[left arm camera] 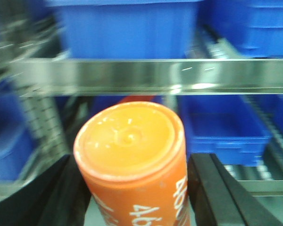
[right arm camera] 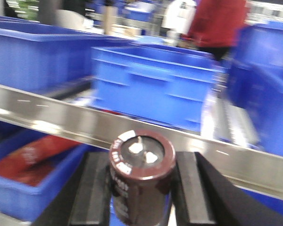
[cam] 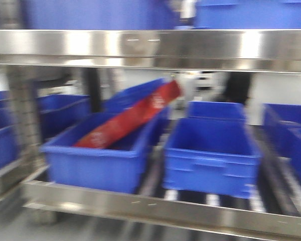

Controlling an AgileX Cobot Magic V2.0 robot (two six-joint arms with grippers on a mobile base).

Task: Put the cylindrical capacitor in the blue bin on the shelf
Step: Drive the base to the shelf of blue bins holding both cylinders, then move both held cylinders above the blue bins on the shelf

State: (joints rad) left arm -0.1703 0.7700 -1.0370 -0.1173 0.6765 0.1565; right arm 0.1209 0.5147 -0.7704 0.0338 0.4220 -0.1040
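Gripping the small dark brown cylindrical capacitor [right arm camera: 140, 169] tight in the black right pincer [right arm camera: 142, 188], facing the shiny steel shelf [right arm camera: 61, 120], a blue plastic bin [right arm camera: 155, 89] at twelve o'clock, not dropping it in yet.

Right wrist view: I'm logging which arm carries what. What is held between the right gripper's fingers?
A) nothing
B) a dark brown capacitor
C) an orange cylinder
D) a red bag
B: the dark brown capacitor stands clamped between the black fingers of the right gripper; the orange cylinder is in the left gripper.
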